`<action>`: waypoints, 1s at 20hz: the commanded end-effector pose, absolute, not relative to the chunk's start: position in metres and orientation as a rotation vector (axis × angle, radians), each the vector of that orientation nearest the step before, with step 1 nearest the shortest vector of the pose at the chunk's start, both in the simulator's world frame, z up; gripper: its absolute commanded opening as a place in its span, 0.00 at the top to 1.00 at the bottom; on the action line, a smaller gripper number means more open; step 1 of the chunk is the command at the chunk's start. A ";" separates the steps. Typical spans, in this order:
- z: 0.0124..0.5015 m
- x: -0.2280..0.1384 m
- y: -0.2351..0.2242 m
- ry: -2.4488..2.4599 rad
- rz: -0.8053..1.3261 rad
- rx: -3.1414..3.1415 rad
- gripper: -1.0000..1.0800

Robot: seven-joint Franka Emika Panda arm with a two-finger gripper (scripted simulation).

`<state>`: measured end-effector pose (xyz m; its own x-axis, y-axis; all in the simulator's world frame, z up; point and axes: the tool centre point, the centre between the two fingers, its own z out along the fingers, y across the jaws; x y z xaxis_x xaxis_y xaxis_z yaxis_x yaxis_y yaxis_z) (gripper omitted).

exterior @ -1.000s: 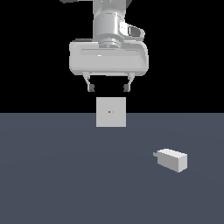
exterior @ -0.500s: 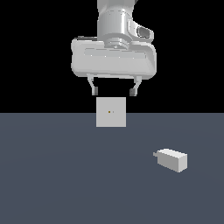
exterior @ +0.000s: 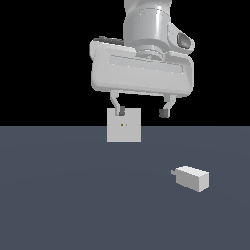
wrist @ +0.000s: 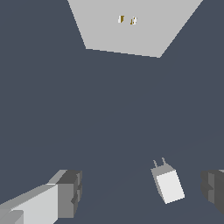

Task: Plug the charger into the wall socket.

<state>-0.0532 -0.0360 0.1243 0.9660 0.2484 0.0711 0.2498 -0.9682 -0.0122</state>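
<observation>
Two views logged. From the exterior view we note the gripper (exterior: 142, 112) hanging above the dark grey floor (exterior: 63, 205), its fingers (exterior: 120, 111) spread wide apart with nothing between them. One fingertip overlaps the top corner of the wall socket (exterior: 124, 125) in that picture; we cannot tell whether they touch or merely line up. The socket stands upright, a flat light-grey square with two tiny dots at its centre, one of them orange.

We find the charger (exterior: 193, 178) lying on the floor, well apart from the socket, toward the exterior view's right and nearer the camera. Its short prongs stick out of the end facing the exterior view's left.

From the wrist view we record the charger (wrist: 168, 184) between the two dark finger pads (wrist: 70, 192), prongs aimed roughly toward the socket (wrist: 131, 26), whose two dots show clearly. The gripper (wrist: 142, 190) is nowhere in contact with the charger here.
</observation>
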 end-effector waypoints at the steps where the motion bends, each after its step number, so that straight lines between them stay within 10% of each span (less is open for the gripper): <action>1: 0.118 -0.060 -0.044 -0.450 -0.129 -3.083 0.04; 20: 0.073 -0.088 -0.099 -0.791 -0.250 -2.984 0.04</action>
